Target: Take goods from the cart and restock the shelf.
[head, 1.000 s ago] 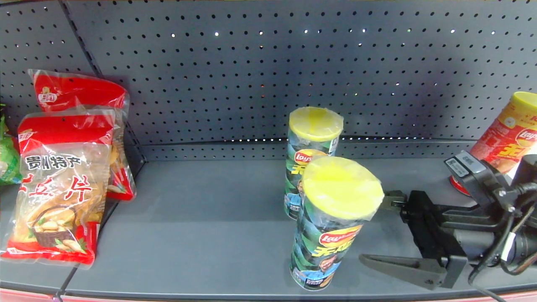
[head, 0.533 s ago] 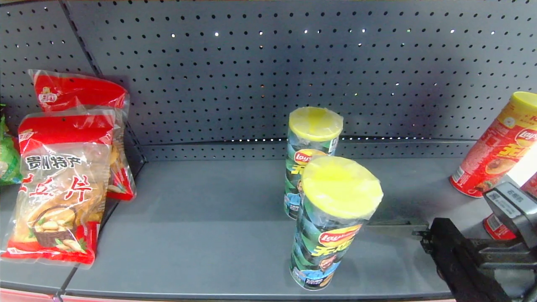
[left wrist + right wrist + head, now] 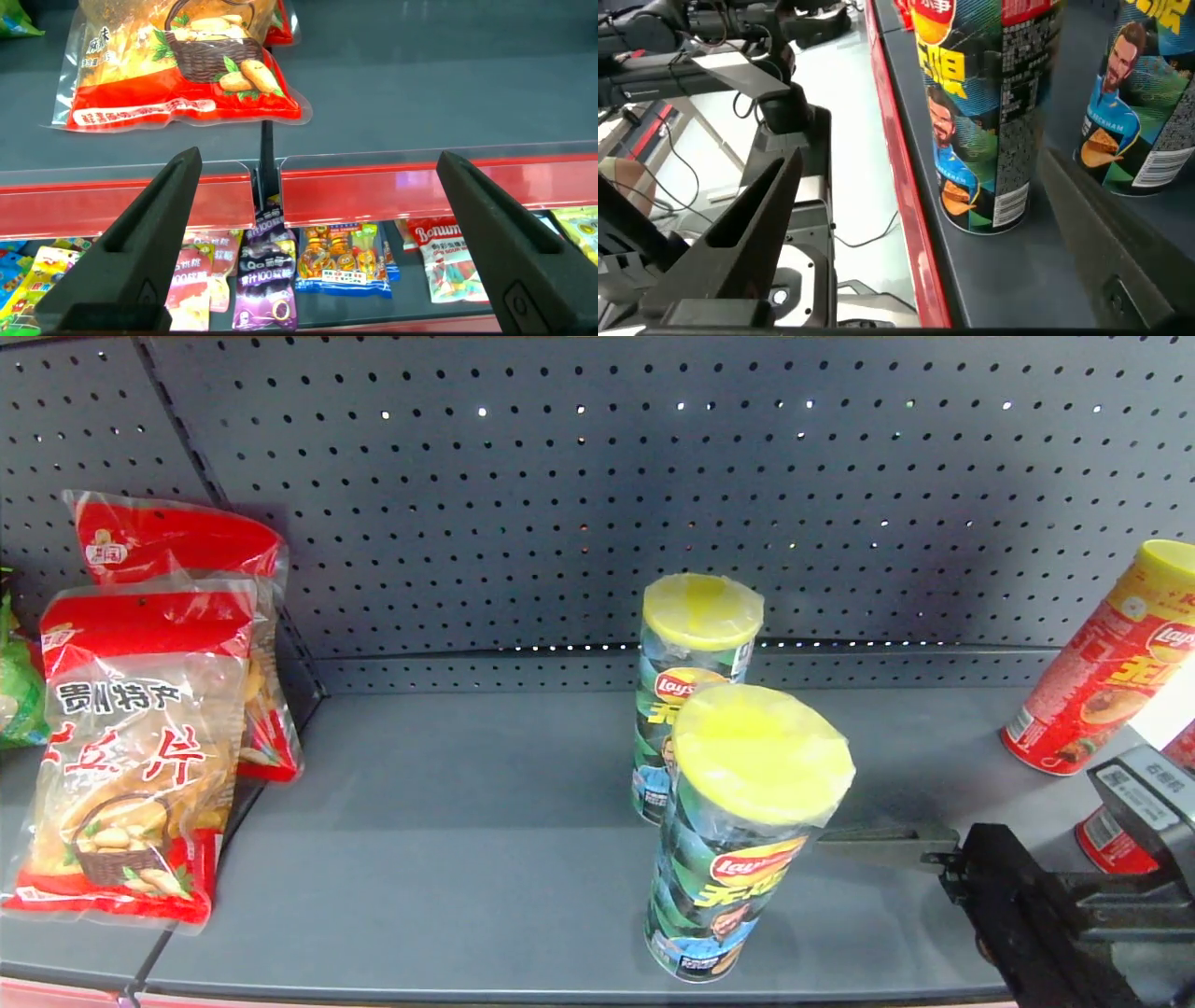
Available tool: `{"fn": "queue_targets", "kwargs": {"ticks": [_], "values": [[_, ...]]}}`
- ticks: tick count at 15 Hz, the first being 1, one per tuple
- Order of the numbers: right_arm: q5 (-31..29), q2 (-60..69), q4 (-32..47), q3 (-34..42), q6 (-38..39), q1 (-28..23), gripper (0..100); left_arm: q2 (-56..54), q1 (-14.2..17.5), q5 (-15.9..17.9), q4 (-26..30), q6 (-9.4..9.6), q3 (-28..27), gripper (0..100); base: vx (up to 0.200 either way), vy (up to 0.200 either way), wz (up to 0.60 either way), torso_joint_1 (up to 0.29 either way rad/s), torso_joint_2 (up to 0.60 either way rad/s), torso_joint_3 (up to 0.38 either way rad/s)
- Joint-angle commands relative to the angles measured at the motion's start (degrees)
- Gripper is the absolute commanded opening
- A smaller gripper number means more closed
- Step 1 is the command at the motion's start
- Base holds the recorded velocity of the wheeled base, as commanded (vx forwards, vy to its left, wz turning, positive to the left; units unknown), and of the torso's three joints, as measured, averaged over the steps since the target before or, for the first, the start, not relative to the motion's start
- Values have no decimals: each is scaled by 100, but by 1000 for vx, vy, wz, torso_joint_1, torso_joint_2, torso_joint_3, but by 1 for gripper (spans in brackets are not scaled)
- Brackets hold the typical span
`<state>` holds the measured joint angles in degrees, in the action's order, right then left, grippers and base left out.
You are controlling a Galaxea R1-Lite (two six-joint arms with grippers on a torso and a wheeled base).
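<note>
Two green-and-blue chip cans with yellow lids stand upright on the grey shelf, the front can just ahead of the rear can. My right gripper is open, low at the shelf's front right, and holds nothing. One of its fingers lies just right of the front can, apart from it. The right wrist view has the front can ahead of the spread fingers and the rear can beyond. My left gripper hangs open and empty before the red shelf edge.
Two red snack bags lean at the shelf's left, beside a divider. A tilted red chip can and a second red can stand at the far right. The pegboard back wall closes the rear. Packets fill the lower shelf.
My right gripper has drawn back from the front can, toward the right and the shelf's front edge, leaving the can standing. In the last half second it barely moved.
</note>
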<state>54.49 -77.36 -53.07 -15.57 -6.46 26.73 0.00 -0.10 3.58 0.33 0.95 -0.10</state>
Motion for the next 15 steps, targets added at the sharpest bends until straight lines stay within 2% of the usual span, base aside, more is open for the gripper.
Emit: {"fn": "queue_targets", "kwargs": {"ticks": [1, 15], "values": [[0, -192, -2, -122, -4, 16, 100, 0, 1, 2, 2, 2, 1, 100, 0, 0, 0, 0, 0, 0], [0, -482, -2, -333, -110, 209, 100, 0, 1, 2, 2, 2, 1, 100, 0, 0, 0, 0, 0, 0]]}}
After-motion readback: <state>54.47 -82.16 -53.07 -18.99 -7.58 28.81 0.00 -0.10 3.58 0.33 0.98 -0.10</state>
